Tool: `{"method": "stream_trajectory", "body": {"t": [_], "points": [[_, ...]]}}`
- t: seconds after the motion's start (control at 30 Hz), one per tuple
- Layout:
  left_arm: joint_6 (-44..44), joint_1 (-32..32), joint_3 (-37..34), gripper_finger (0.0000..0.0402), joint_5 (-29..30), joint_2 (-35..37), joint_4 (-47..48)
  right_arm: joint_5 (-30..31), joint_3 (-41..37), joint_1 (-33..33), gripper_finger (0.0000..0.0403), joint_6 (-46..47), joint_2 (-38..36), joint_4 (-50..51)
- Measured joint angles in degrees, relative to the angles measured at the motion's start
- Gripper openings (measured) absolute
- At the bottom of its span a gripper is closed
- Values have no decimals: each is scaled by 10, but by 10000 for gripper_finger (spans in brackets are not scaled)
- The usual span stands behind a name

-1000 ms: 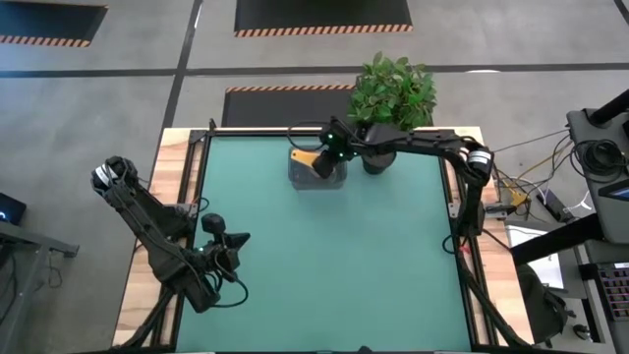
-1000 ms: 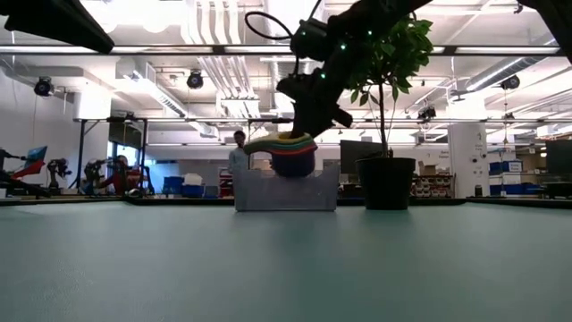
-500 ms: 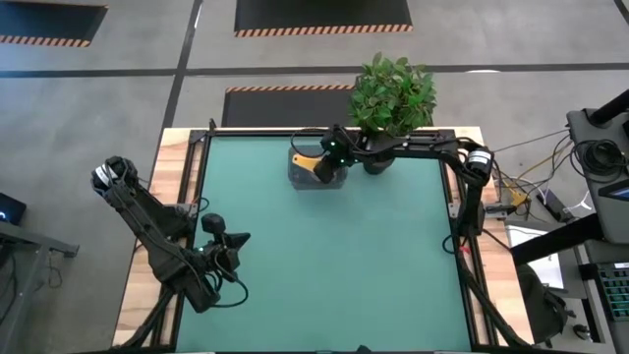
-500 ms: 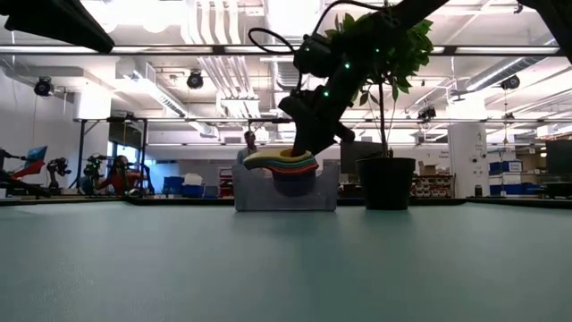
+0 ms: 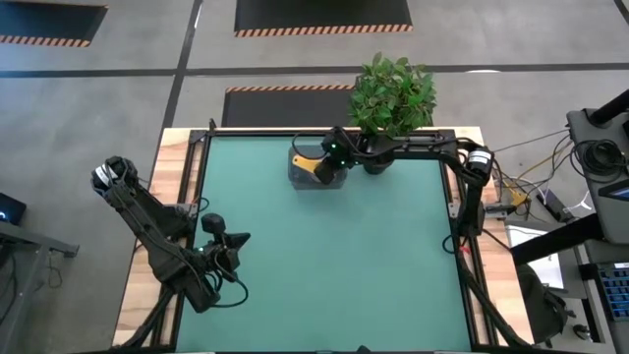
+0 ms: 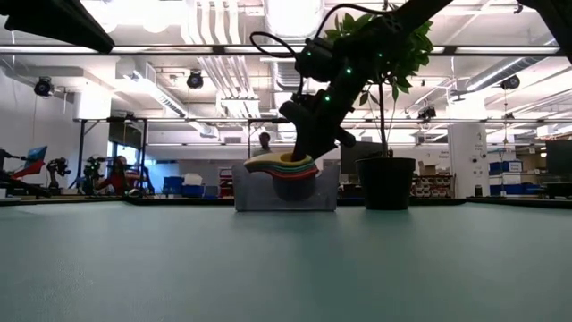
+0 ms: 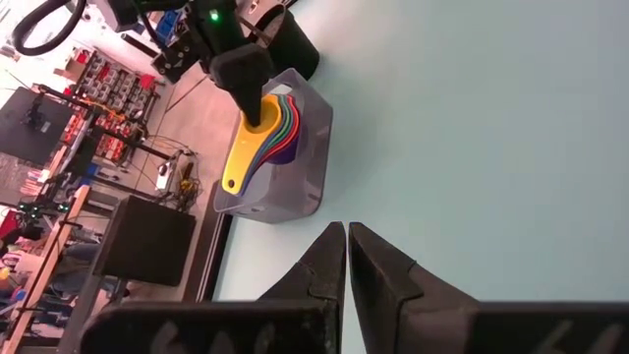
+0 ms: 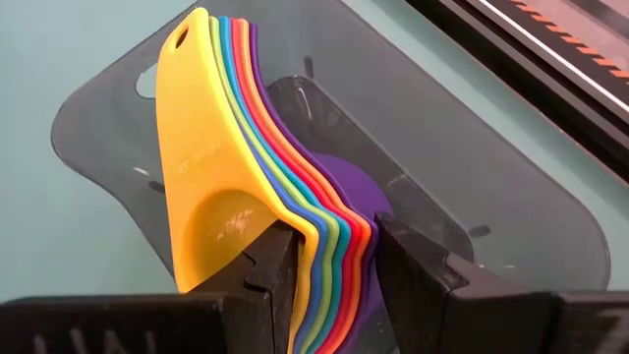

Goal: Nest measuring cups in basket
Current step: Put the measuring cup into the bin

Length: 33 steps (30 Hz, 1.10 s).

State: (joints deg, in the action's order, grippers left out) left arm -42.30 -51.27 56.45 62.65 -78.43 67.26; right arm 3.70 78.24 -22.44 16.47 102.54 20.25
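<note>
Cups [image 8: 295, 236] half hidden by right claw [image 8: 329, 256]

One basket [image 5: 316, 167], one nested cup stack [image 8: 256, 187] (cups not separately countable), one plant [image 5: 393, 93]

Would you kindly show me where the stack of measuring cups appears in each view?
High: stack of measuring cups, far edge, in the basket.
Low: centre.
Left wrist: upper left.
Right wrist: centre, between the right pincer fingers.
Shared landmark: the basket.
</note>
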Motion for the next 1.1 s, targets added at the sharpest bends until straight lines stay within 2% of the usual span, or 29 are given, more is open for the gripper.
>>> {"method": "stream_trajectory", "body": {"t": [0.37,1.1], "points": [[0,0,0,0,0,0,-2,10,-22,0,114,0,0,-32],[-2,0,0,0,0,0,-4,9,-30,0,116,0,0,-34]]}}
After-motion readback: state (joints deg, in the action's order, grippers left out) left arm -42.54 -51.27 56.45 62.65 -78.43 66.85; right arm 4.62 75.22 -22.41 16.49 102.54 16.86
